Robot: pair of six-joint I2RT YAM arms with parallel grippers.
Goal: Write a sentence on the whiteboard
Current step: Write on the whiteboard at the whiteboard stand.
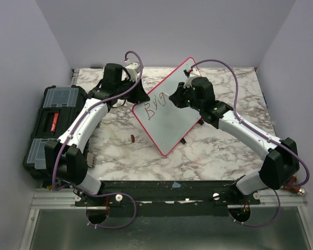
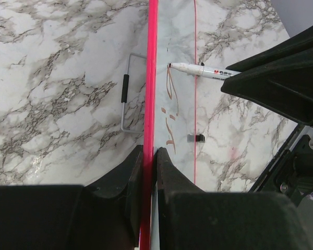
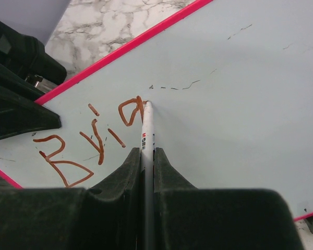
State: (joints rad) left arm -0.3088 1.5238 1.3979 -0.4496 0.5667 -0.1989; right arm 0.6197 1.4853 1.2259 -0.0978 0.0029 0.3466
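The left pincer (image 2: 150,151) is closed on the thin red-pink frame of the flat, pale grey-white whiteboard (image 1: 169,125) with rounded corners. In its wrist view I see the frame edge-on, squeezed between the two black fingers, and the board runs straight away ahead of them. The board sits near the middle of the grey-veined marble table (image 1: 120,156), turned like a diamond. It seems tilted up and not lying flat, but I cannot tell how steep. The right pincer (image 3: 144,151) is closed around a slim white marker pen (image 3: 147,125), which goes forward between its fingers. The tip touches the board just in front of them, at the end of the dark reddish-brown handwritten lettering (image 3: 88,140). Only "Brig" is there, to the left of this pincer, so I judge the sentence is at its beginning. The board looks light and stiff, with a smooth, slippery face. I think it will slide or swing away under the pressure of the pen if the grip on the frame is weak. The frame, away from the writing area, is the good place to hold it. The fresh ink can probably smear, so nothing should touch the letters. The black plastic toolbox (image 1: 52,120) stands well apart, to the left of the left pincer.
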